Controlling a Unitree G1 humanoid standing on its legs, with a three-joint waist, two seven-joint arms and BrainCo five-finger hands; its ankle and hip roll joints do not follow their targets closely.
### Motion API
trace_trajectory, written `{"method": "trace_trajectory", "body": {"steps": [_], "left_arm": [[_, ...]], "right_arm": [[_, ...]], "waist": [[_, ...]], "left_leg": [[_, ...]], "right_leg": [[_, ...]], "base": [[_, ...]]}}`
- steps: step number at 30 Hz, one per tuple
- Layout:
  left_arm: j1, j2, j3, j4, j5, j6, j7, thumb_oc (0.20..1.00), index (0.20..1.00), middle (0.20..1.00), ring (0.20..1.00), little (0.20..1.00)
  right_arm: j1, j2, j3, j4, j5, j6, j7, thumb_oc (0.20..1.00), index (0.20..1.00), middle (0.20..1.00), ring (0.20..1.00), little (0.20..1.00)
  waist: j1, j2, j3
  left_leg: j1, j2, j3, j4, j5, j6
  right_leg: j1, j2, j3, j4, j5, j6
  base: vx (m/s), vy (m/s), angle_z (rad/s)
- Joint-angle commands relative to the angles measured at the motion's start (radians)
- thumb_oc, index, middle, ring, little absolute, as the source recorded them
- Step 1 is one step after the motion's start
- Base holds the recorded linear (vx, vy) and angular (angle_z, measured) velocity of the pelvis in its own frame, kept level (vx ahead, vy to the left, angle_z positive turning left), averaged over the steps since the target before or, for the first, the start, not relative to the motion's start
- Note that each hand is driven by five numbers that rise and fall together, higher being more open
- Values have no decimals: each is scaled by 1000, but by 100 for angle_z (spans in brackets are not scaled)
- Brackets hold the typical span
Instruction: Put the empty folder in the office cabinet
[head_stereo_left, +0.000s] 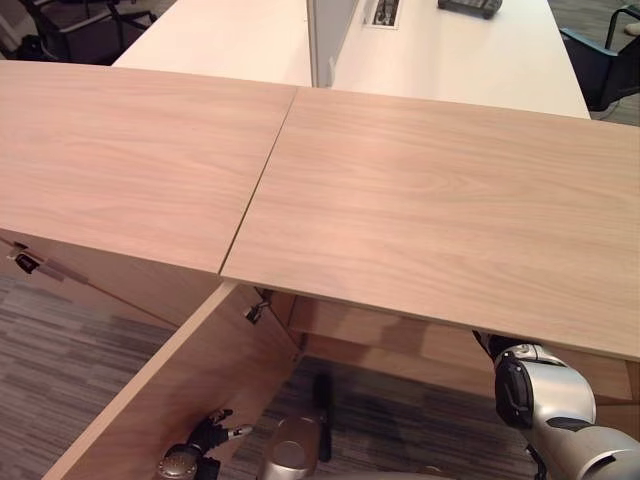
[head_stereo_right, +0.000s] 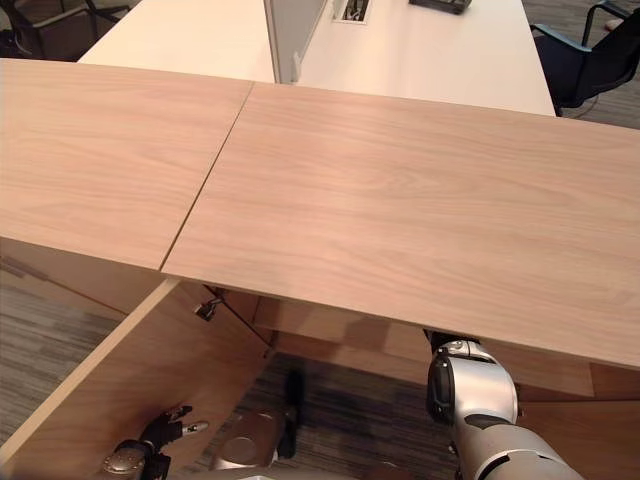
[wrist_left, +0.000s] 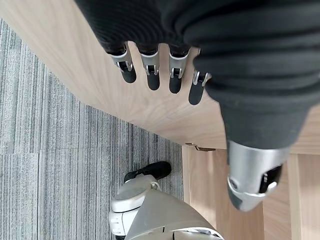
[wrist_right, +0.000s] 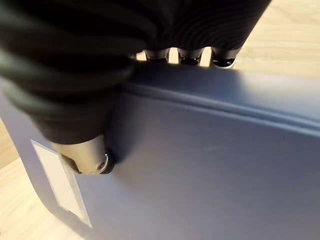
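A dark blue-grey folder (wrist_right: 210, 170) with a white label (wrist_right: 62, 182) shows in the right wrist view, held over light wood. My right hand (wrist_right: 87, 155) is shut on it, thumb pressed on its face and fingers (wrist_right: 190, 57) hooked over its far edge. In the eye views the right arm (head_stereo_left: 540, 395) reaches in under the wooden cabinet top (head_stereo_left: 400, 200), which hides the hand and the folder. My left hand (head_stereo_left: 190, 455) hangs open low beside the open cabinet door (head_stereo_left: 170, 390), its fingers (wrist_left: 152, 72) straight and close to the door's wood, holding nothing.
The cabinet door swings out toward me at lower left, with a metal hinge (head_stereo_left: 258, 308) at its top. Behind the cabinet stand a white desk (head_stereo_left: 450, 60) with a grey divider (head_stereo_left: 330, 35) and dark chairs (head_stereo_left: 600, 70). Grey carpet (wrist_left: 45, 150) covers the floor.
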Motion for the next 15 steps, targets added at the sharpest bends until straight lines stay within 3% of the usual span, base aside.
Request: {"method": "trace_trajectory", "body": {"steps": [1, 3, 6, 11, 15], "left_arm": [[7, 82, 56, 12, 10, -26, 41, 1000, 1000, 1000, 1000, 1000], [16, 69, 56, 20, 22, -30, 36, 1000, 1000, 1000, 1000, 1000], [28, 48, 50, 28, 29, -30, 32, 1000, 1000, 1000, 1000, 1000], [53, 24, 14, 22, 46, -24, 14, 1000, 1000, 1000, 1000, 1000], [58, 18, -2, 12, 47, -23, 7, 1000, 1000, 1000, 1000, 1000]], "right_arm": [[-69, -109, -7, -70, -35, -46, 30, 200, 200, 200, 200, 200], [-50, -115, -18, -67, -32, -43, 29, 200, 200, 200, 200, 200], [-32, -141, -18, -62, -38, -37, 29, 200, 200, 200, 200, 200], [-44, -156, -6, -48, -39, -26, 38, 200, 200, 200, 200, 200], [-55, -160, -1, -42, -35, -26, 45, 200, 200, 200, 200, 200]], "waist": [[22, -9, -38], [22, -20, -51], [17, -1, -78], [8, 38, -102], [4, 51, -106]], "left_leg": [[54, 78, -31, 32, -81, -148], [70, 53, -27, 33, -97, -146], [79, 42, -33, 15, -89, -148], [108, 59, -49, -13, -81, -160], [123, 73, -51, -21, -74, -171]], "right_leg": [[3, -19, -28, -43, 91, 4], [25, -25, -25, -57, 118, 12], [42, -23, -30, -79, 145, 12], [63, -1, -25, -105, 119, 11], [74, 19, -20, -110, 97, 5]], "base": [[143, -30, 1], [161, -32, 39], [67, -18, 67], [86, -58, -18], [64, -87, -6]]}}
